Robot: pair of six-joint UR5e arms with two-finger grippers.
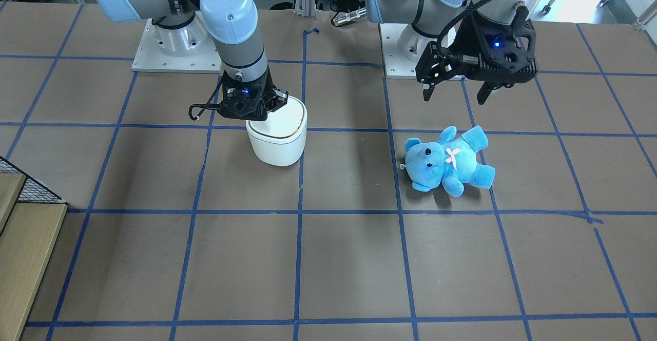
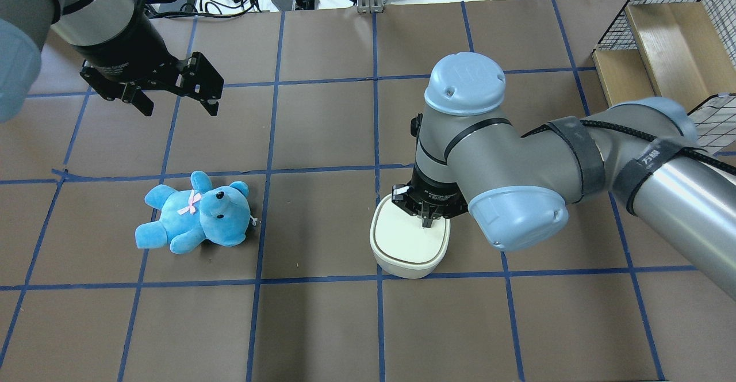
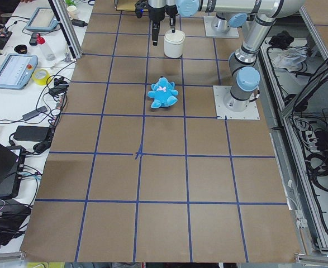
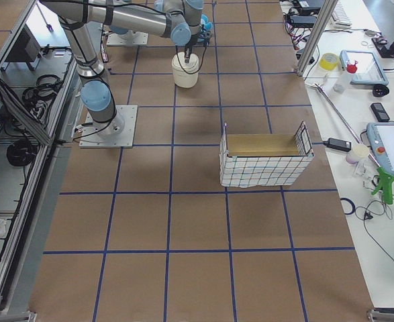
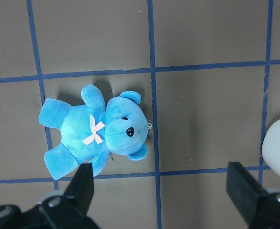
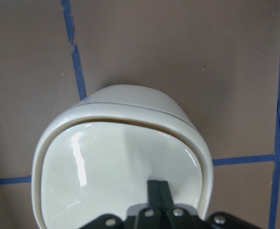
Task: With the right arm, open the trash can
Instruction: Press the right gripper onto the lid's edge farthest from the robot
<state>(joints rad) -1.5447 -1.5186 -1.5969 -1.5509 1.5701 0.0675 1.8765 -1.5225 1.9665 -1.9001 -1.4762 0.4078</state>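
Trash can [image 2: 405,244] is seen upright on the table [image 2: 322,336], in the right half of the overhead view, sitting approx. on a crossing of blue tape lines; its lid is down, w/ the thin dark-gold rim line visible all round. Right gripper [image 2: 426,221] is held vertically over the right part of the can's lid, pointing straight down. Its two fingers [image 6: 158,191] are pressed together w/ nothing between them, as shown in the right wrist view, and the joined tip appears to be touching the lid there; actual contact can't be confirmed. A narrow dark gap is noted at the lid's far edge in the same view. Left gripper [image 2: 179,109] is held above the table on the left, farther from the robot than the can and well apart from it, w/ its fingers spread wide and nothing gripped. A blue teddy bear [image 2: 198,221] w/ a pink bow is laid on its back below and nearer than that gripper, to the left of the can and clear of it. A wire basket [image 2: 661,42] w/ a wooden liner is set at the far right corner.
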